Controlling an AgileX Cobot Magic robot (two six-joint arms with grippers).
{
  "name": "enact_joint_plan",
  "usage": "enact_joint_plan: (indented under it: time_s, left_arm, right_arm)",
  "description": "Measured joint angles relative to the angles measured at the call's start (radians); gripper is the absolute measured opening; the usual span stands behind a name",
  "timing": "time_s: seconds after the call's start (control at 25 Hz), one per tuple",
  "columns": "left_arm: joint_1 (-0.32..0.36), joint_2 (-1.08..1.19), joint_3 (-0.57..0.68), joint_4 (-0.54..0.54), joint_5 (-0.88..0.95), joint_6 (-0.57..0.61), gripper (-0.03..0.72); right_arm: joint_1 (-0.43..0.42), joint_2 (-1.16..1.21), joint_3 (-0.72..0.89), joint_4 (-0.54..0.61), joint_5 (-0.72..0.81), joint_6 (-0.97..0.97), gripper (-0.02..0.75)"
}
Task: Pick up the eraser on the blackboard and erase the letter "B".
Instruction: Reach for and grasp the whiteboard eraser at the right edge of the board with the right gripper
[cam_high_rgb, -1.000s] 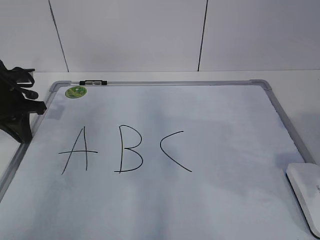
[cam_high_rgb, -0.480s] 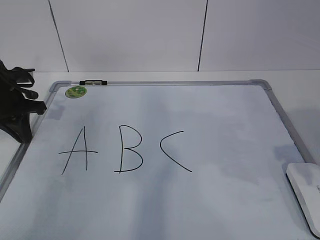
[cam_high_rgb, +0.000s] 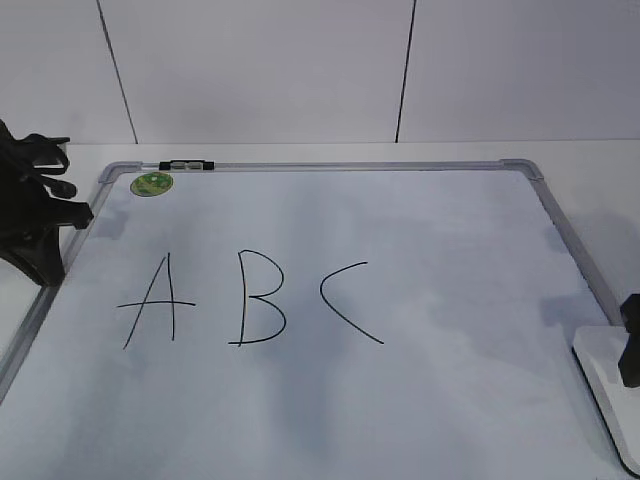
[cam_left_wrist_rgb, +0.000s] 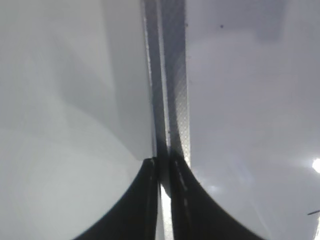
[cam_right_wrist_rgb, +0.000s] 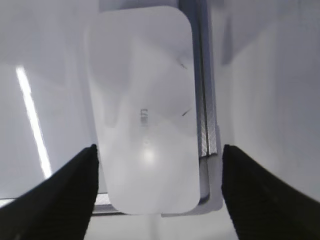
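Observation:
The blackboard (cam_high_rgb: 420, 230) is a white board with a grey frame and lies flat on the table. The letters A, B (cam_high_rgb: 258, 299) and C are drawn on it in black, with B in the middle. The white eraser (cam_high_rgb: 605, 375) lies on the board's near right corner and fills the right wrist view (cam_right_wrist_rgb: 145, 107). My right gripper (cam_right_wrist_rgb: 157, 165) is open, one finger on each side of the eraser, just above it; its tip shows at the exterior view's right edge (cam_high_rgb: 630, 345). My left gripper (cam_left_wrist_rgb: 164, 172) is shut and empty over the board's left frame edge.
A small green round magnet (cam_high_rgb: 152, 184) and a black-and-silver marker (cam_high_rgb: 186, 164) sit at the board's far left corner. My left arm (cam_high_rgb: 30, 215) stands at the left edge. A white wall rises behind the table.
My right gripper has come into the exterior view at the right edge, over the eraser. The left arm and the board have not moved.

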Motion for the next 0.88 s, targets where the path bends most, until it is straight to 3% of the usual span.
enact_joint_plan:
  time_s: [0.88]
  left_arm:
    - [0.000, 0.000, 0.000, -0.002, 0.000, 0.000, 0.022]
  right_arm:
    - [0.000, 0.164, -0.038, 0.042, -0.088, -0.099, 0.608]
